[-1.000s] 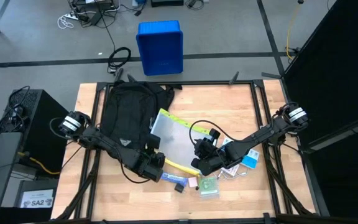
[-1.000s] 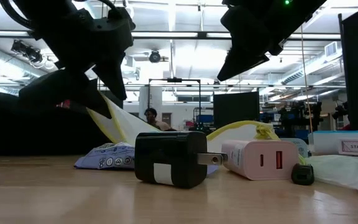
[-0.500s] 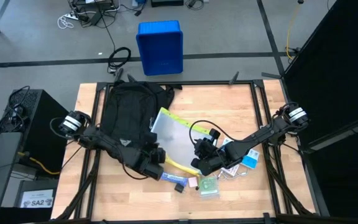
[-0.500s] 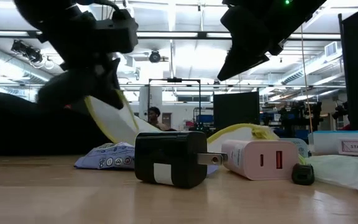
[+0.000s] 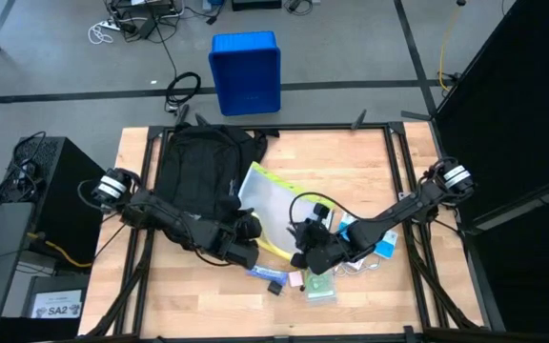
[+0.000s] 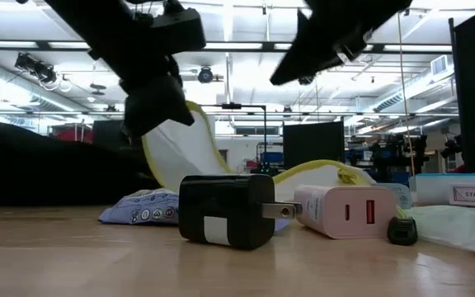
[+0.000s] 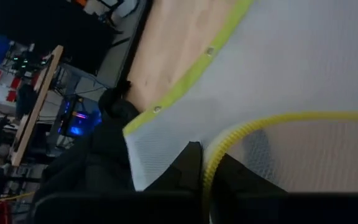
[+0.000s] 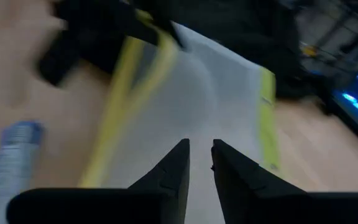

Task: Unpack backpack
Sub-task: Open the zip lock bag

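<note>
the backpack lies flat on the far left part of the tabletop. the left gripper sits just off its near right corner, clamped on the yellow-edged white mesh pouch. the right gripper, fingers nearly together and holding nothing, hovers over the pouch's near edge, well clear of the backpack.

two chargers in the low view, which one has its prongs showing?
The black charger: metal prongs stick out sideways toward the pink-white one, which shows only its ports.
</note>
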